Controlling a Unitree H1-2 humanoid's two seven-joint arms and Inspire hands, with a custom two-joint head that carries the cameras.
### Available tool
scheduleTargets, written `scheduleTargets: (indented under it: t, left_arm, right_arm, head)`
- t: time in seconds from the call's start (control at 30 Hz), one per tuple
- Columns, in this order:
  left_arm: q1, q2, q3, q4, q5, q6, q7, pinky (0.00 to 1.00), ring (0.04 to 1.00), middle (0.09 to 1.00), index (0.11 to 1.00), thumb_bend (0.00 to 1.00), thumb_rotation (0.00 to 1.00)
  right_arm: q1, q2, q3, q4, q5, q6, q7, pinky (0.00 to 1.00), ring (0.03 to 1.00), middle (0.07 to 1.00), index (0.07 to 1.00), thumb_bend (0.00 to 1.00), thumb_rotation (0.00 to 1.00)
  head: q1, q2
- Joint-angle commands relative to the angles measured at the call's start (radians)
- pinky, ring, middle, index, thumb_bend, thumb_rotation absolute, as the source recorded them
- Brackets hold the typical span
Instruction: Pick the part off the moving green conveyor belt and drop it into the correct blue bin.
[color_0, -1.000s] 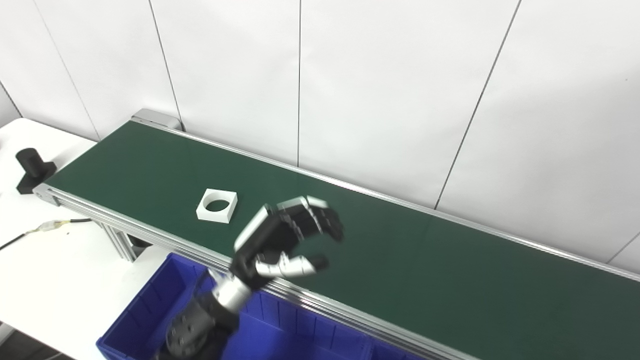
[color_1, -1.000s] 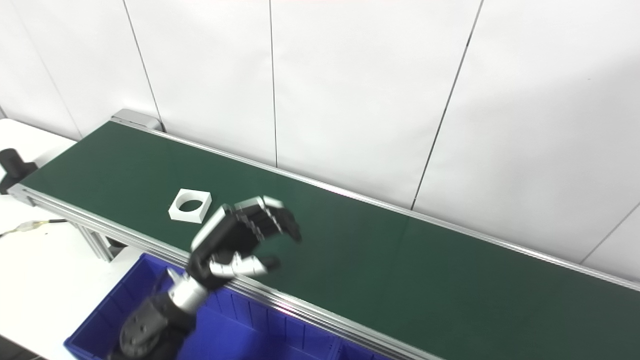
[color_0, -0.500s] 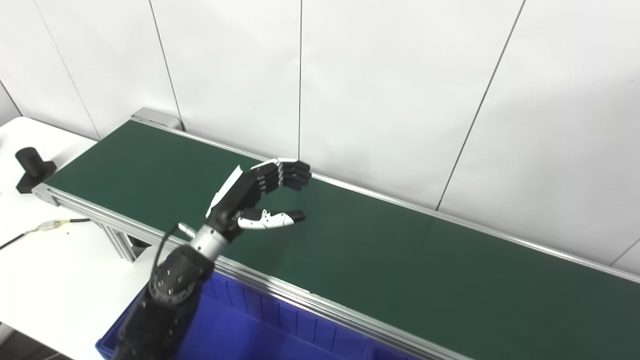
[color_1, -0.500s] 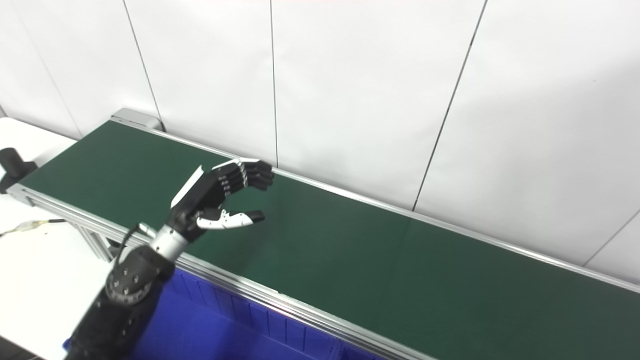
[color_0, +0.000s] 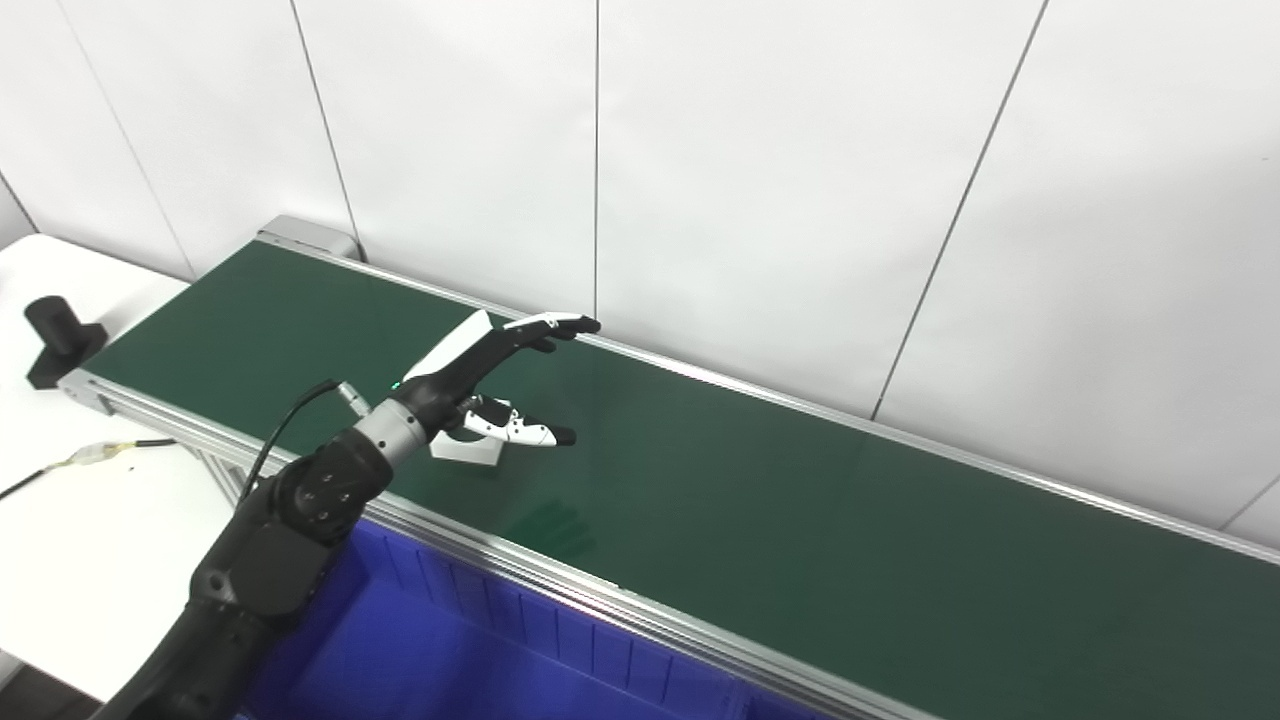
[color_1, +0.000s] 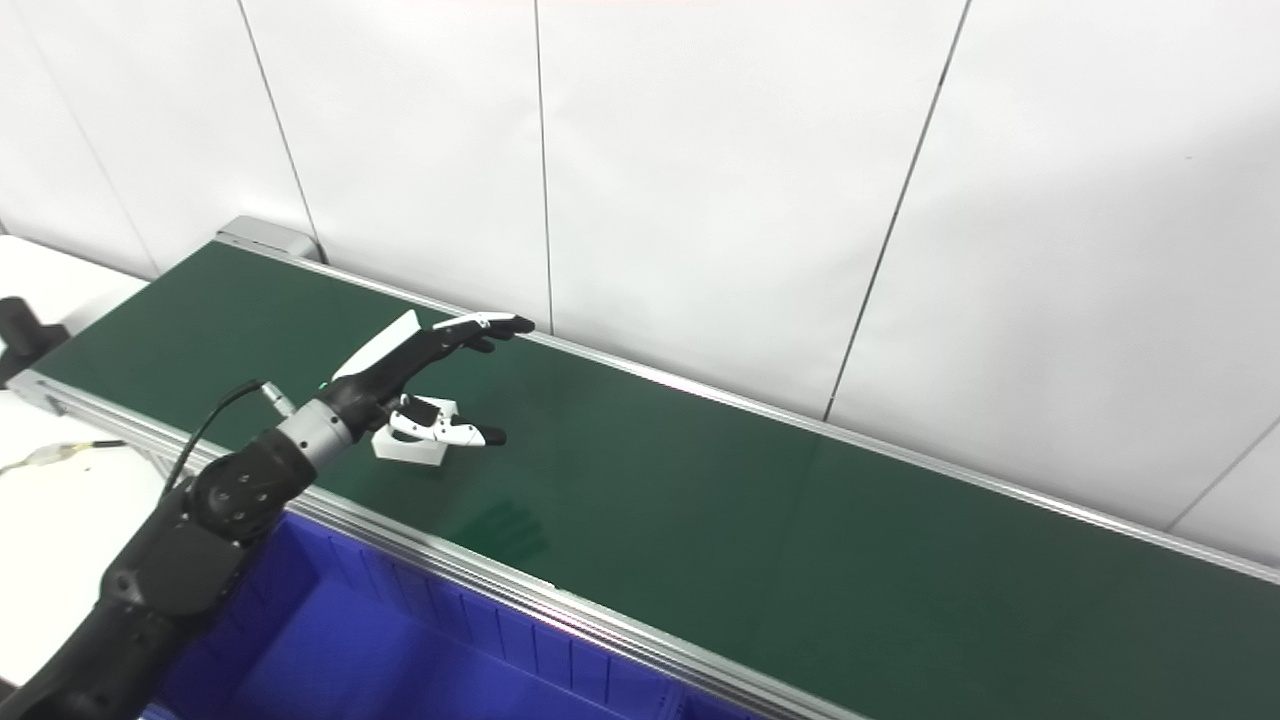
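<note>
White wall panels are seen behind the green belt (color_0: 800, 520) in the left eye view. The left hand (color_0: 480, 385) is spread wide above the belt, holding nothing; the white part (color_0: 466, 450) lies under it, partly hidden. In the right eye view, the blue bin (color_1: 400, 650) is seen at 6 o'clock.

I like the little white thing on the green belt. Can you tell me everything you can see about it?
The white part is a small, flat, square block that looks like plastic, with a dark opening in its top. It lies flat on the green conveyor belt, near the front rail. The left robot hand hovers open above it, thumb across it, hiding much of it. Whether the thumb touches it cannot be told.
</note>
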Motion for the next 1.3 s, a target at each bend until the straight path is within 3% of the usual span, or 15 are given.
scheduleTargets:
  t: [0.0,0.13,0.3,0.37,0.43,0.53,0.7,0.97,1.13,1.27]
  left_arm:
    - [-0.06,0.046,-0.009,0.007,0.057,-0.028,0.058,0.81,0.888,0.903,0.854,0.69,0.01]
    - [-0.091,0.073,-0.054,0.042,0.155,0.006,0.082,0.79,0.893,0.911,0.86,0.69,0.06]
    - [-0.128,0.083,-0.086,0.116,0.179,-0.012,0.099,0.75,0.865,0.898,0.851,0.75,0.02]
    - [-0.139,0.092,-0.104,0.141,0.183,-0.025,0.092,0.91,0.907,0.914,0.866,0.77,0.05]
    - [-0.157,0.105,-0.133,0.171,0.184,-0.025,0.059,0.99,0.98,0.951,0.899,0.81,0.15]
    - [-0.185,0.122,-0.178,0.205,0.193,-0.013,0.015,1.0,0.998,0.975,0.928,0.87,0.21]
    - [-0.203,0.14,-0.228,0.192,0.216,0.037,-0.042,1.0,1.0,0.991,0.951,0.92,0.24]
    - [-0.203,0.148,-0.261,0.164,0.229,0.098,-0.094,1.0,1.0,1.0,0.987,0.96,0.22]
    - [-0.213,0.145,-0.283,0.198,0.237,0.093,-0.104,1.0,1.0,1.0,1.0,0.95,0.22]
    - [-0.211,0.134,-0.283,0.225,0.215,0.069,-0.099,1.0,1.0,1.0,0.991,0.95,0.14]
  right_arm:
    - [0.0,0.005,-0.007,-0.02,0.013,-0.056,0.001,0.62,0.715,0.796,0.838,0.59,0.0]
    - [0.001,0.006,-0.007,-0.02,0.01,-0.056,-0.004,0.61,0.71,0.793,0.834,0.6,0.0]
    - [0.001,0.004,-0.004,-0.019,0.001,-0.056,-0.013,0.6,0.699,0.787,0.832,0.6,0.0]
    - [0.003,0.002,0.0,-0.02,-0.008,-0.056,-0.02,0.59,0.695,0.787,0.833,0.61,0.0]
    - [0.004,0.0,0.0,-0.022,-0.007,-0.056,-0.02,0.59,0.699,0.788,0.834,0.61,0.0]
    - [0.004,0.002,-0.006,-0.024,0.01,-0.056,-0.008,0.6,0.7,0.789,0.833,0.61,0.0]
    - [0.007,0.006,-0.006,-0.027,0.008,-0.056,-0.009,0.6,0.702,0.792,0.837,0.61,0.0]
    - [0.009,0.006,-0.004,-0.026,0.003,-0.056,-0.012,0.59,0.696,0.785,0.831,0.62,0.0]
    - [0.011,0.007,-0.004,-0.028,0.006,-0.056,-0.01,0.6,0.699,0.785,0.829,0.63,0.02]
    - [0.013,0.005,-0.002,-0.033,-0.001,-0.056,-0.014,0.59,0.693,0.784,0.83,0.63,0.03]
  head:
    - [-0.006,0.002]
    - [-0.017,0.0]
    - [-0.027,0.002]
    - [-0.032,0.002]
    - [-0.033,0.002]
    - [-0.04,0.005]
    - [-0.045,0.007]
    - [-0.05,0.01]
    - [-0.054,0.014]
    - [-0.058,0.019]
